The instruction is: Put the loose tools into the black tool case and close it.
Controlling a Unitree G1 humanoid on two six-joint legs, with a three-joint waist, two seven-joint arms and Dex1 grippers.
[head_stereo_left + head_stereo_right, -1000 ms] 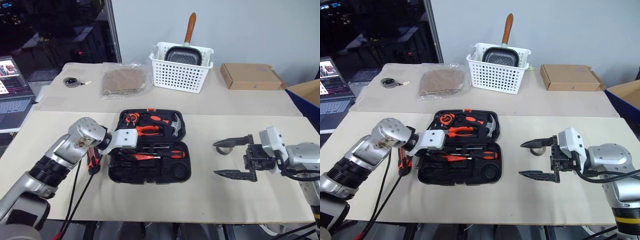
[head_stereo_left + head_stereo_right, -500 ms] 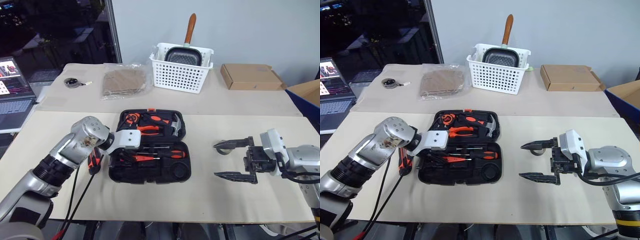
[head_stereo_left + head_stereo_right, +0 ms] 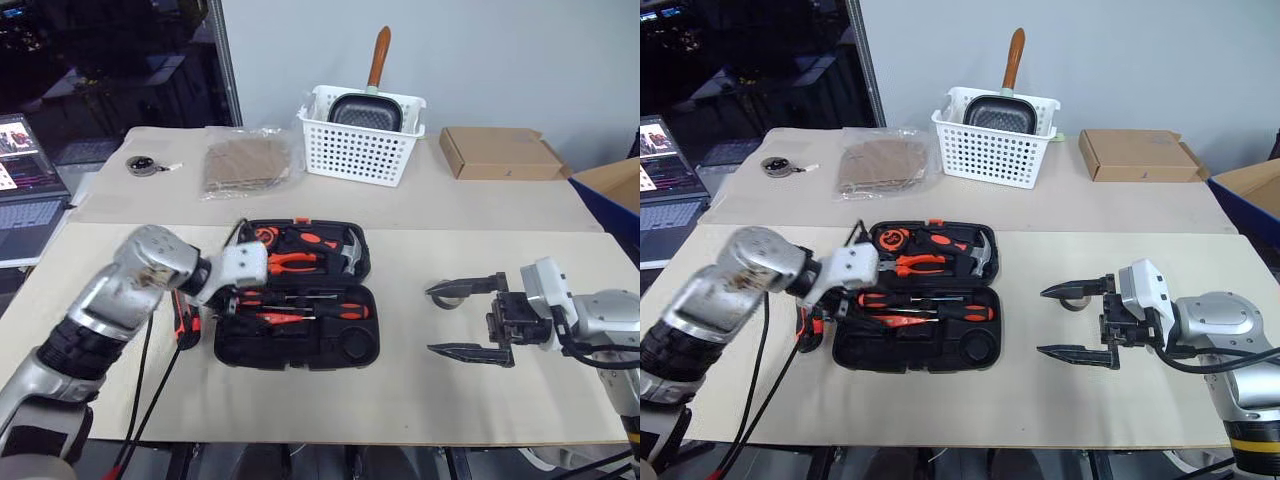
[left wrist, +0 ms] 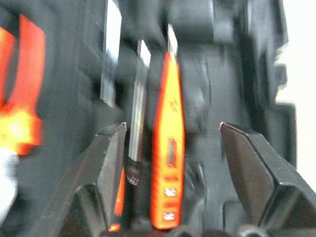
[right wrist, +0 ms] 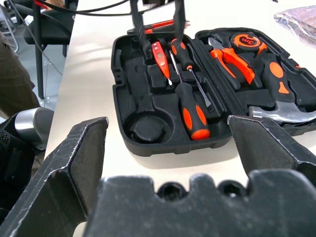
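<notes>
The black tool case [image 3: 300,357] lies open mid-table. Its near half holds two orange-and-black screwdrivers [image 5: 191,117] [image 5: 181,51] and the slim red tester screwdriver [image 4: 168,148]. My left gripper [image 4: 172,127] hovers open over the case's left end, with the tester lying loose in its slot between the fingers [image 4: 111,163]. The orange-and-black utility knife [image 3: 186,325] lies on the table just left of the case, partly hidden by my left arm. My right gripper [image 3: 432,320] stands open to the right of the case, empty. The small grey tape roll [image 3: 450,298] sits behind its upper finger.
Orange-handled pliers [image 3: 292,260] and a hammer [image 3: 350,255] fill the case's far half. At the back stand a white basket [image 3: 362,150] with a pan, a cardboard box [image 3: 500,152] and a plastic bag [image 3: 248,162]. A laptop [image 3: 25,205] is far left, a blue bin [image 3: 615,195] far right.
My left gripper has opened and risen from the case's near half, leaving the red tester in its slot. The right arm has not moved.
</notes>
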